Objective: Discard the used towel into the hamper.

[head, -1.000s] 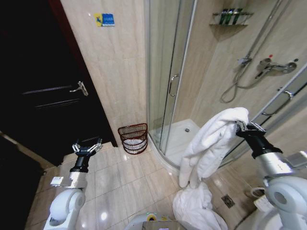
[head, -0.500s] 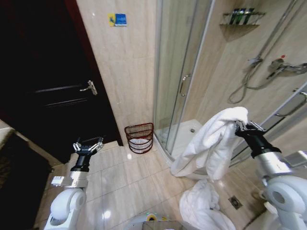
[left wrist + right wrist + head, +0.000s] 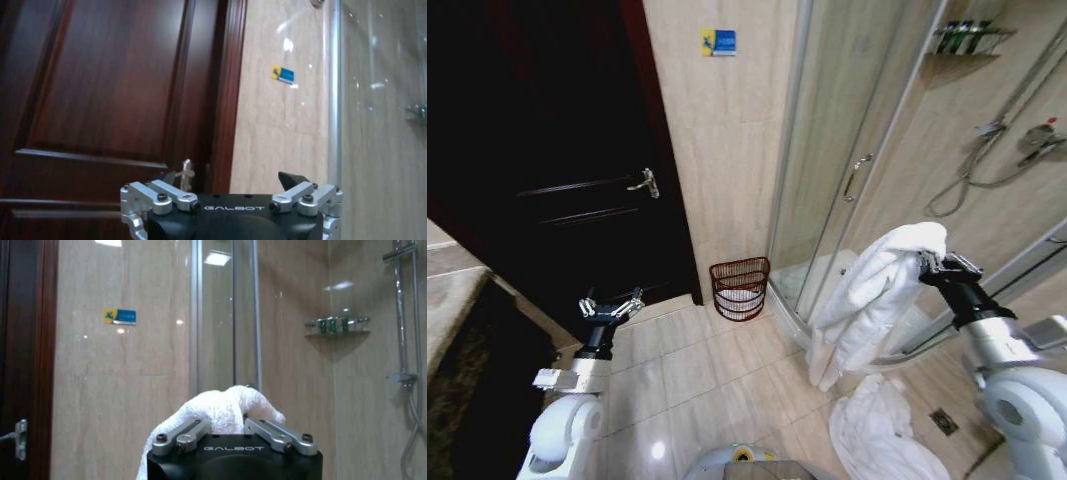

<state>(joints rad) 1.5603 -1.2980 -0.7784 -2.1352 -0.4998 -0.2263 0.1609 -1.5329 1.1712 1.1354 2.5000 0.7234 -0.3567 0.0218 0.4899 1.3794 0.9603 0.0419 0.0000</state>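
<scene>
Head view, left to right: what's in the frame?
Open left gripper → dark wooden door → reddish-brown wire hamper → glass shower door → hanging white towel → right gripper clamped on it.

A white towel (image 3: 867, 300) is hanging right of centre in the head view, while a reddish-brown openwork hamper (image 3: 739, 288) is sitting near mid-frame. A dark brown door (image 3: 557, 150) is filling the upper left beside beige tiled walls (image 3: 727, 140), with a blue-and-yellow sticker (image 3: 718, 41) showing near the top.
</scene>
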